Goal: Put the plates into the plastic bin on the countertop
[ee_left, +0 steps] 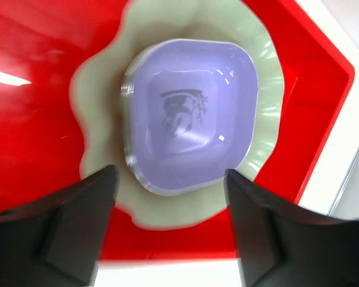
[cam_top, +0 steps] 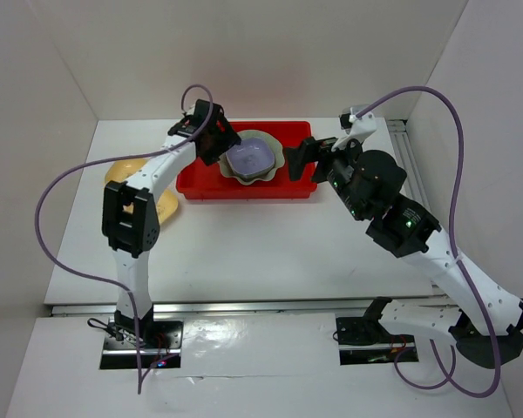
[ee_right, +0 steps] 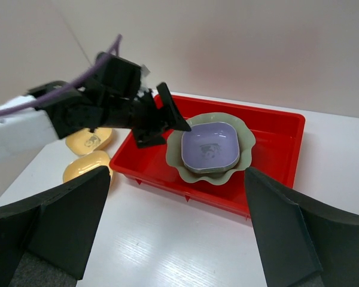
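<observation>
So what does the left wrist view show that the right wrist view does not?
Only the left wrist view: a close look at the dark print inside the lavender dish and the rims of the stacked dishes under it. Only the right wrist view: two yellow dishes on the white countertop, outside the red bin, and the left arm. Both: the lavender dish inside the green scalloped dish inside the red bin.

lavender rounded-square dish (cam_top: 248, 158) nested in pale green scalloped dish (cam_top: 276, 146), inside shallow red plastic bin (cam_top: 200, 186).
yellow dishes (cam_top: 120, 170) lie left of it on the matte white countertop (cam_top: 261, 248).
</observation>
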You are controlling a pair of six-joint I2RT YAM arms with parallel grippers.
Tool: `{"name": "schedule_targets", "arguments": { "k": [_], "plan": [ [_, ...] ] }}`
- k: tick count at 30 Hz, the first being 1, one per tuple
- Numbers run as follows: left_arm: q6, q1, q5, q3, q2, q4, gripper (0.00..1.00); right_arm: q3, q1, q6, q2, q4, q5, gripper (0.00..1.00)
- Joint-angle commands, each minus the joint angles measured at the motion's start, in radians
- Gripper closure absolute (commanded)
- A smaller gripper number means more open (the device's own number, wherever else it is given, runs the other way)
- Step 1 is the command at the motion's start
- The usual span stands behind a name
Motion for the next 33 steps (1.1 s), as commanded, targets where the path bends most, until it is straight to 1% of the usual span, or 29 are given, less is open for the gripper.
{"name": "schedule_targets", "arguments": {
  "k": [1, 2, 6, 7, 8, 9, 10, 11, 14, 15, 22, 26, 29, 33],
  "plan": [
    [0.035, 0.005, -0.157, -0.004, -0.201, -0.149, 0.08, -0.008, 0.009, -0.014, 0.003, 0.038, -0.010, 0.00],
    [0.035, 0.031, -0.212, -0.027, -0.227, -0.199, 0.00, -0.008, 0.009, -0.014, -0.006, 0.038, -0.010, 0.00],
    [0.015, 0.131, -0.211, -0.193, -0.344, -0.255, 0.00, -0.027, 0.018, -0.014, -0.007, 0.038, -0.036, 0.00],
    [0.015, 0.180, -0.211, -0.263, -0.361, -0.269, 0.00, -0.028, 0.018, -0.014, -0.007, 0.038, -0.036, 0.00],
    [0.006, 0.206, -0.211, -0.297, -0.388, -0.289, 0.00, -0.037, 0.018, -0.014, -0.007, 0.038, -0.047, 0.00],
    [0.006, 0.253, -0.211, -0.326, -0.389, -0.306, 0.00, -0.037, 0.018, -0.014, -0.007, 0.038, -0.047, 0.00],
    [0.006, 0.274, -0.211, -0.359, -0.404, -0.319, 0.00, -0.037, 0.018, -0.014, -0.007, 0.047, -0.047, 0.00],
    [0.006, 0.291, -0.201, -0.424, -0.404, -0.320, 0.00, -0.049, 0.018, -0.014, -0.007, 0.047, -0.059, 0.00],
    [0.006, 0.335, -0.225, -0.475, -0.389, -0.373, 0.00, -0.058, 0.027, -0.014, -0.007, 0.056, -0.077, 0.00],
    [0.006, 0.344, -0.237, -0.475, -0.389, -0.398, 0.00, -0.067, 0.028, -0.014, -0.007, 0.065, -0.077, 0.00],
    [-0.005, 0.407, -0.277, -0.606, -0.412, -0.398, 0.00, -0.077, 0.028, -0.014, -0.007, 0.075, -0.113, 0.00],
    [-0.066, 0.429, -0.288, -0.665, -0.412, -0.419, 0.00, -0.086, 0.028, -0.014, -0.007, 0.084, -0.122, 0.00],
    [-0.080, 0.429, -0.300, -0.722, -0.448, -0.370, 0.01, -0.086, 0.028, -0.014, -0.007, 0.084, -0.133, 0.00],
    [-0.080, 0.452, -0.288, -0.735, -0.426, -0.337, 0.03, -0.095, 0.028, -0.023, -0.016, 0.093, -0.143, 0.00]
  ]
}}
